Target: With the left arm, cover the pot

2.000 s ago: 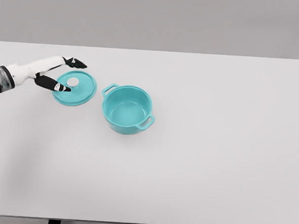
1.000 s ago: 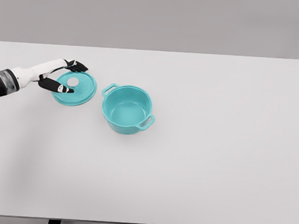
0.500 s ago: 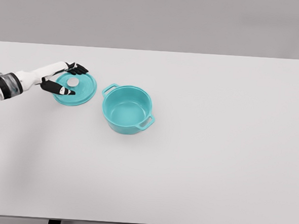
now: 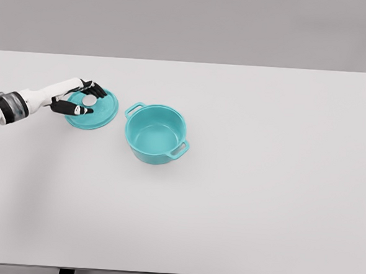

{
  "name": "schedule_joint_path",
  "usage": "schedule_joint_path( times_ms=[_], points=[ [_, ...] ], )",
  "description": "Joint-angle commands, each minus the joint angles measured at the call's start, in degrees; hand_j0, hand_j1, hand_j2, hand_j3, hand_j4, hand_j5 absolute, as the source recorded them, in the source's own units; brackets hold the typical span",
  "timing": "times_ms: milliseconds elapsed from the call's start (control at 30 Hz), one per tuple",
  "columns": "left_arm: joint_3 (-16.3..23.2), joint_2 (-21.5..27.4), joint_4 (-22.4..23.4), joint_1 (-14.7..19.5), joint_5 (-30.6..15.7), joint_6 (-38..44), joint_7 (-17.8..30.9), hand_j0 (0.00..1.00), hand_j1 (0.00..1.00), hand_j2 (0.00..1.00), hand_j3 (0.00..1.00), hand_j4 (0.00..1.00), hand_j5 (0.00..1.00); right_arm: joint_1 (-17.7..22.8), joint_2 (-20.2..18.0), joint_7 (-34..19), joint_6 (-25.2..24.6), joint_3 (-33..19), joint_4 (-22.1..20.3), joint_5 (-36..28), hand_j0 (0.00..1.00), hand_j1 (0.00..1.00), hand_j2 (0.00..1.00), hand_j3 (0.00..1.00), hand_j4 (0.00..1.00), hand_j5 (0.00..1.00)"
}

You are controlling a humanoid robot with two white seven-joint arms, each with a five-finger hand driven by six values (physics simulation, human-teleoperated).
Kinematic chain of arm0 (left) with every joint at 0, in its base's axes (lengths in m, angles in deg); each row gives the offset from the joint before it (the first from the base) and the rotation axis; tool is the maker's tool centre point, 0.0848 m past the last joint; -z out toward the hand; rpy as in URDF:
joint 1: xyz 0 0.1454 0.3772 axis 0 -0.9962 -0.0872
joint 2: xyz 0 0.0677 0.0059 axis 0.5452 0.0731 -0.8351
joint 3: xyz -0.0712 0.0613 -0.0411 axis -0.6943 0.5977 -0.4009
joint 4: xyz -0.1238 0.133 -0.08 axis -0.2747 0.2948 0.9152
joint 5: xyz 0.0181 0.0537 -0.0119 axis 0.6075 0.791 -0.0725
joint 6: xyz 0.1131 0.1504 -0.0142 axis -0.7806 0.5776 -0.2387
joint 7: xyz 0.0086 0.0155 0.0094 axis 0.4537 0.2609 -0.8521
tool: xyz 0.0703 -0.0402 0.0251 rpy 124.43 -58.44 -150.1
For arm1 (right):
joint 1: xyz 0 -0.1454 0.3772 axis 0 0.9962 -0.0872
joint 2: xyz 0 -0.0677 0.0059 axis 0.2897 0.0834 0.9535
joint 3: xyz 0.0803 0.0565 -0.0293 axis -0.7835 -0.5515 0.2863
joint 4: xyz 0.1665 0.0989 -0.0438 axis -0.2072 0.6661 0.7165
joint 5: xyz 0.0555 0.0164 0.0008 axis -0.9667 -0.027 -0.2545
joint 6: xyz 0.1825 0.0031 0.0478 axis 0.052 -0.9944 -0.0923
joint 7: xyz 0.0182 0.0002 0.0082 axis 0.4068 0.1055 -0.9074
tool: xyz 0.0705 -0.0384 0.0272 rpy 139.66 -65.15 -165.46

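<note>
Grasp step under way, lid not yet lifted. Left hand (image 4: 79,98) over lid (image 4: 96,112), fingers (image 4: 94,88) and thumb half-closed around white knob (image 4: 89,98); firm contact unclear. Lid flat on table (image 4: 260,197), at ten o'clock from open pot (image 4: 156,133). Next: pinch knob, lift, carry toward four o'clock, centre on rim.

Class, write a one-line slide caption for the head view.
Left hand closes around the knob of the teal lid, lying beside the open pot on the white table.

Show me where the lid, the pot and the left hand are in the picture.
lid (image 4: 102,115): head view, on its bare teal top, right of the knob.
pot (image 4: 155,140): head view, on its inner floor.
left hand (image 4: 79,99): head view, over the knob.
</note>
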Motion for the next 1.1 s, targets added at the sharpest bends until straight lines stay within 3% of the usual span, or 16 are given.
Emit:
schedule_joint_path(
  times_ms=[0, 333, 567, 767, 1067],
  points=[
    [-0.1, 0.0, 0.0, 0.0, -0.6, -0.2, 0.0, 0.57, 0.57, 0.57, 0.57, 0.57, 0.57, 0.0, 0.0, 0.0, 0.0, 0.0, 0.0, 0.0, 1.0, 1.0, 1.0, 1.0, 1.0, 1.0],
    [-0.1, -0.2, 0.0, -0.1, -0.6, -0.3, -0.1, 0.52, 0.52, 0.52, 0.52, 0.52, 0.52, 0.0, 0.0, 0.0, 0.0, 0.0, 0.0, 0.0, 1.0, 1.0, 1.0, 1.0, 1.0, 1.0],
    [-0.1, 0.5, -2.6, -0.2, -0.6, -0.3, 0.5, 0.52, 0.52, 0.52, 0.52, 0.52, 0.52, 0.0, 0.0, 0.0, 0.0, 0.0, 0.0, 0.0, 1.0, 1.0, 1.0, 1.0, 1.0, 1.0],
    [-0.2, 2.1, -7.9, -0.1, -0.8, -0.5, 1.9, 0.52, 0.52, 0.52, 0.52, 0.52, 0.52, 0.0, 0.0, 0.0, 0.0, 0.0, 0.0, 0.0, 1.0, 1.0, 1.0, 1.0, 1.0, 1.0],
    [0.0, 3.3, -8.7, 1.1, -1.5, 0.0, 2.0, 0.53, 0.53, 0.53, 0.53, 0.53, 0.53, 0.0, 0.0, 0.0, 0.0, 0.0, 0.0, 0.1, 1.0, 1.0, 1.0, 1.0, 1.0, 1.0]
  ],
)
